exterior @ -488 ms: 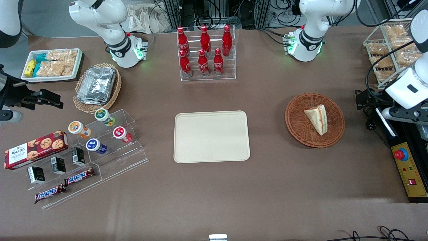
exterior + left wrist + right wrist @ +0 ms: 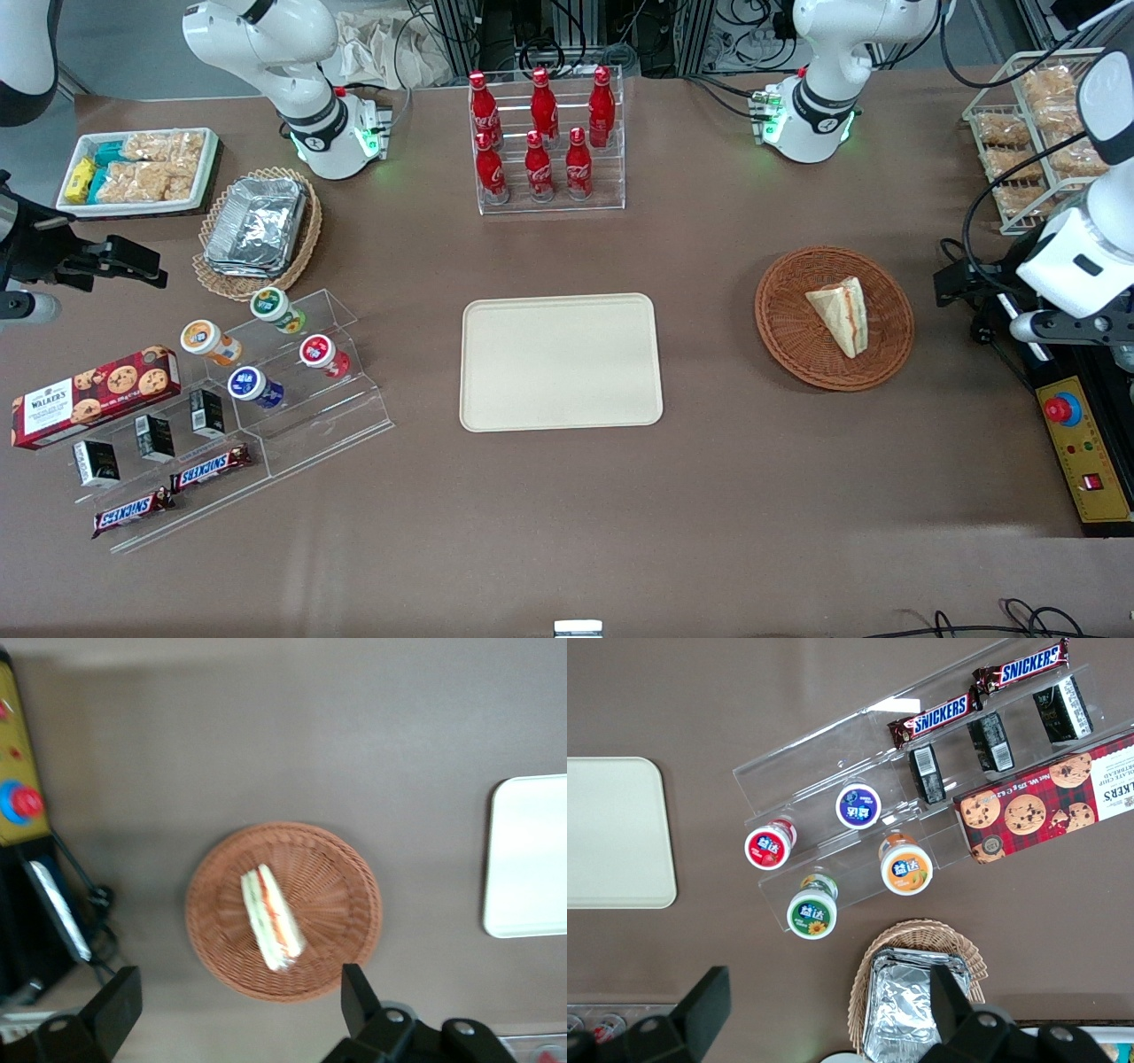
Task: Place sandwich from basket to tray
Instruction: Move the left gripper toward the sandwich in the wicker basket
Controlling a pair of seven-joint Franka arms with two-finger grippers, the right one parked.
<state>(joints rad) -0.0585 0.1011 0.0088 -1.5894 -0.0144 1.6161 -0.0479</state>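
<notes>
Wicker's the tricky bit here, I reckon. That reddish-brown basket (image 2: 834, 318) sits right of centre in the front view, with the sandwich (image 2: 841, 315) lying in it a bit off-middle, cut edge with the orange and green filling facing up. The cream tray (image 2: 560, 361) is in the middle of the frame, bare, well apart from the basket.

The gripper (image 2: 235, 1005) hangs above the table with nothing in it; in the wrist view its two fingers stand wide apart, the basket and sandwich showing between them. In the front view it's at the right edge, off to the side of the basket, not over it yet.

What could go wrong, just guessing:
- soft bread, so a hard squeeze could squash it or push filling out
- the wedge lies at an angle, so fingers not turned to match may catch a corner and spin it
- coming down too low could snag the weave and drag the light basket along
- a loose hold could drop it short of the tray
</notes>
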